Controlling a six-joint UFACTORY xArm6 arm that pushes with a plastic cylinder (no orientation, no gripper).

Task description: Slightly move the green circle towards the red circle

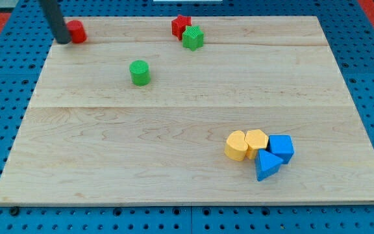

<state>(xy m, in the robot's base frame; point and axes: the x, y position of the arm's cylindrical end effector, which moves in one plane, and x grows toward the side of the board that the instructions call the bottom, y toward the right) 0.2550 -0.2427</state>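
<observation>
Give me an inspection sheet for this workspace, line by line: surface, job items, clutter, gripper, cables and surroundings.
Surface: wooden board, flat, pale.
Job's things: green circle stands alone, upper left of centre; red circle at the view's top left.
Clutter: red star touching green block at top centre; two yellow blocks and two blue blocks bunched at lower right.
Grippers: one rod; my tip rests against the red circle's left side, away from the green circle.
Cables: nothing seen.
Surroundings: blue perforated base around the board.

- Our rod (52, 18) is running off the view's top edge.
- It is covering the red circle (77, 31)'s left side.
- The green star (192, 38) is overlapping the red star (180, 25).
</observation>
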